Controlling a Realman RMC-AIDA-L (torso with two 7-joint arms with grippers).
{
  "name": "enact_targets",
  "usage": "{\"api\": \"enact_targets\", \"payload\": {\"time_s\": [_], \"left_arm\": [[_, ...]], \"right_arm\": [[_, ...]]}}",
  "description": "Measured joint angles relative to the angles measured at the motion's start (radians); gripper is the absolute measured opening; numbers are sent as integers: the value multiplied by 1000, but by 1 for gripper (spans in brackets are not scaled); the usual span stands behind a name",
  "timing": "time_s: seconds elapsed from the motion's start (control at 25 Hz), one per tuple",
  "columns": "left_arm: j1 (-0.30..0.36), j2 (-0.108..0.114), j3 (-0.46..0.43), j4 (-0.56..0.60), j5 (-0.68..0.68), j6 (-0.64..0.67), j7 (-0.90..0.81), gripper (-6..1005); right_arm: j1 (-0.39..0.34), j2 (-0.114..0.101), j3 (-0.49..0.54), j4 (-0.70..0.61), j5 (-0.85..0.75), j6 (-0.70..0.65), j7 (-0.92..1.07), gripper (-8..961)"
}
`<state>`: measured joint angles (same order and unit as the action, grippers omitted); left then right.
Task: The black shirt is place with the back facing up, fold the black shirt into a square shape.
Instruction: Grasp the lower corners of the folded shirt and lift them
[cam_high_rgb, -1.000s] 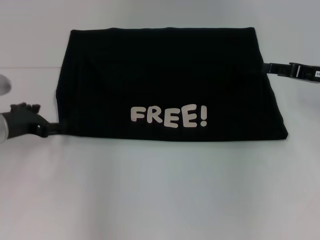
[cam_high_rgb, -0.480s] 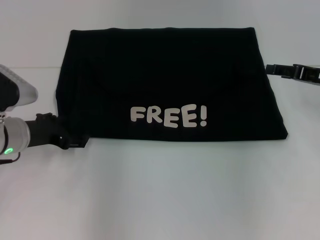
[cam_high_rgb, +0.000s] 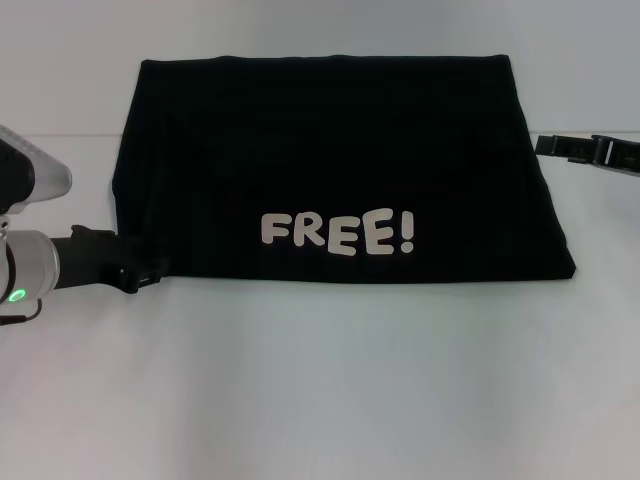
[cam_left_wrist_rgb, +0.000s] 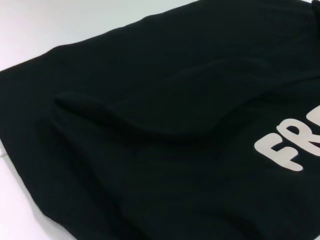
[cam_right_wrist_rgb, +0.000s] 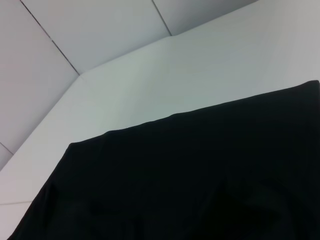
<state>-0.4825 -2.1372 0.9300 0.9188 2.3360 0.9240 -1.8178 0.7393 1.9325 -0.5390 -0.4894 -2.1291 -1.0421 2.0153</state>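
The black shirt (cam_high_rgb: 330, 150) lies flat on the white table as a wide folded shape, its cream "FREE!" lettering (cam_high_rgb: 338, 233) facing up near the front edge. My left gripper (cam_high_rgb: 152, 274) is low at the shirt's near left corner, touching or just beside the fabric edge. My right gripper (cam_high_rgb: 548, 145) hovers just off the shirt's right edge, apart from the cloth. The left wrist view is filled with rumpled black shirt (cam_left_wrist_rgb: 150, 125) and part of the lettering (cam_left_wrist_rgb: 287, 150). The right wrist view shows the shirt's (cam_right_wrist_rgb: 200, 175) far edge on the table.
White table (cam_high_rgb: 320, 380) surrounds the shirt, with a wide bare strip in front of it. Grey wall panels (cam_right_wrist_rgb: 90, 35) rise behind the table's far edge.
The left arm came in from the left toward the shirt's near left corner, and lowered slightly. The right gripper drifted a little away from the shirt's right edge. The shirt looks unchanged.
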Motion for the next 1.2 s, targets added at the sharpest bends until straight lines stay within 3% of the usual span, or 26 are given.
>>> {"api": "enact_targets", "payload": {"time_s": [0.28,0.4,0.6,0.8,1.2], "left_arm": [[-1,0,-1,-3,1,-7,-9,374],[-1,0,-2,-3,1,-8,-10,283],[1,0,-8,-2,1,-8,-10,51],[11,0,-13,28,22,2,-28,0],[23,0,-33,84,59,81,-34,-1]], "right_arm": [[-10,-8,-5,1,-11,-15,3,700],[-15,-23,-9,2,-60,-51,38,700],[-17,-37,-13,-1,-121,-85,86,700],[-32,-46,-13,-2,-142,-90,118,700],[-40,-49,-18,-1,-211,-100,172,639]]}}
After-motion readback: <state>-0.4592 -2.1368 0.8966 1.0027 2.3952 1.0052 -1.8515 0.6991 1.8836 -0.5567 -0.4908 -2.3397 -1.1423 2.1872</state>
